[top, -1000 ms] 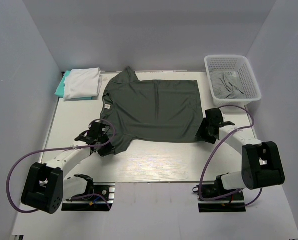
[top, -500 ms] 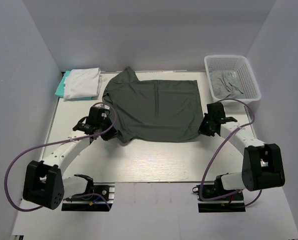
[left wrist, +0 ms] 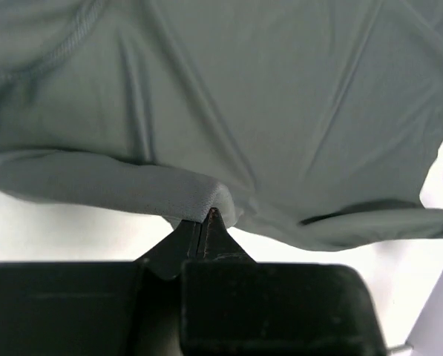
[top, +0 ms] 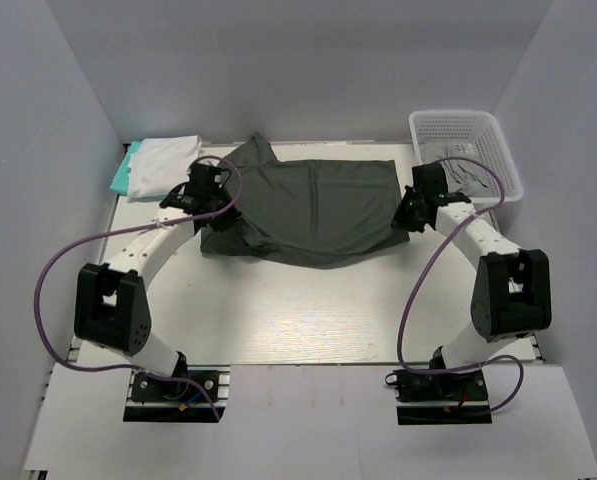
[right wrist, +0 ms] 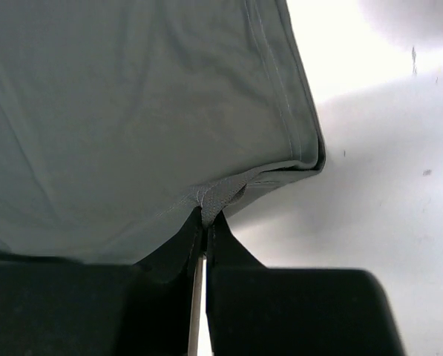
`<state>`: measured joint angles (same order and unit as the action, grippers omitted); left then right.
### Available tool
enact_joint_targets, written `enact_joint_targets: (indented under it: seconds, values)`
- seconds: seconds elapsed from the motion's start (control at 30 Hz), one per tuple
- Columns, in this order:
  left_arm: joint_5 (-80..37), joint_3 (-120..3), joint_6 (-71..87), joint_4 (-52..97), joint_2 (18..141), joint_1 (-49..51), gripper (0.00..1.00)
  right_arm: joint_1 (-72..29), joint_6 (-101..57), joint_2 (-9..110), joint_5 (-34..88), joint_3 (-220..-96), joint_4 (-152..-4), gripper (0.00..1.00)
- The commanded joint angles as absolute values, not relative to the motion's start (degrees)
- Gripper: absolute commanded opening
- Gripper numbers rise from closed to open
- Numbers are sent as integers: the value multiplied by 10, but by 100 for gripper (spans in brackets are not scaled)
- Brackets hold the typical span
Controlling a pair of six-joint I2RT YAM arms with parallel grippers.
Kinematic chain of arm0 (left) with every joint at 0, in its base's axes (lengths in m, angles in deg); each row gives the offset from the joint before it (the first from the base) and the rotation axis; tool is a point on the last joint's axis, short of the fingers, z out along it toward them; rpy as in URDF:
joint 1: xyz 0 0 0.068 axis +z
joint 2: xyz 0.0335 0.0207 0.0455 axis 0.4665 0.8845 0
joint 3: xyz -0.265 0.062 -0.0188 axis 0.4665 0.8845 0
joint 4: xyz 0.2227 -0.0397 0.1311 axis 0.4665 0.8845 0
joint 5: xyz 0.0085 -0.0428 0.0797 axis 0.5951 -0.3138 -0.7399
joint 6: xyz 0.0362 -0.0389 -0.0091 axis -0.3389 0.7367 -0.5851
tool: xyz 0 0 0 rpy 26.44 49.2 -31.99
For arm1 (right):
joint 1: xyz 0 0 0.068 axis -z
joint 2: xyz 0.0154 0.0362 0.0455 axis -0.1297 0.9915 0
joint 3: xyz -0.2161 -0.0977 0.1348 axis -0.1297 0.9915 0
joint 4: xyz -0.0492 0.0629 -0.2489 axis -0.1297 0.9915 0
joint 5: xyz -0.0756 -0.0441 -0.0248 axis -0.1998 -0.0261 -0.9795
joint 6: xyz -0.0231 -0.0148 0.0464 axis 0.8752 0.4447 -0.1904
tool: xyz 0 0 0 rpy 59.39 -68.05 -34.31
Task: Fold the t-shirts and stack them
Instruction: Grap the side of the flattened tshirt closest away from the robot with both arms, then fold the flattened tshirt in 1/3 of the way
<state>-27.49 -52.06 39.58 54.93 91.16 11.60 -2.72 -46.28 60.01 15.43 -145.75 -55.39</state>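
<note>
The dark charcoal-grey t-shirt (top: pixel 308 205) lies across the back middle of the table, its near edge lifted and drawn back to about the middle, the far half still uncovered. My left gripper (top: pixel 216 203) is shut on its left near edge (left wrist: pixel 199 196). My right gripper (top: pixel 408 212) is shut on its right near hem (right wrist: pixel 221 194). Both hold the cloth above the table. A folded white t-shirt (top: pixel 166 165) lies on a teal t-shirt (top: pixel 124 172) at the back left. A lighter grey t-shirt (top: pixel 458 170) lies crumpled in the basket.
The white plastic lattice basket (top: pixel 468 125) stands at the back right corner. White walls close in the table on the left, back and right. The bare tabletop (top: pixel 298 310) stretches in front of the shirt.
Both grippers have moved away from the near side toward the back, carrying the charcoal shirt's near edge with them. The near edge is now held up around the middle of the shirt, the far half still uncovered.
</note>
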Motion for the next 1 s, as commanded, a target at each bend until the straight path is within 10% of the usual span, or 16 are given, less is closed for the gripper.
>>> enact_joint_targets:
  seconds: [0.0,0.43,0.53,0.73,0.83,0.97]
  values:
    - [-314,-575,380,576,936,122,0,-20,-453,630,156,-1510,-529,0]
    - [-320,-787,346,592,1160,162,6,1,-388,804,141,-1708,-516,0]
    - [-354,-843,314,586,1197,173,100,2,-357,850,135,-1771,-488,37]
    - [-366,-918,308,648,1216,180,100,-6,-327,820,185,-1772,-491,61]
    - [-342,-837,303,605,1151,180,100,-12,-317,764,247,-1708,-527,90]
    - [-314,-718,314,567,1082,173,100,-26,-325,721,282,-1599,-584,90]
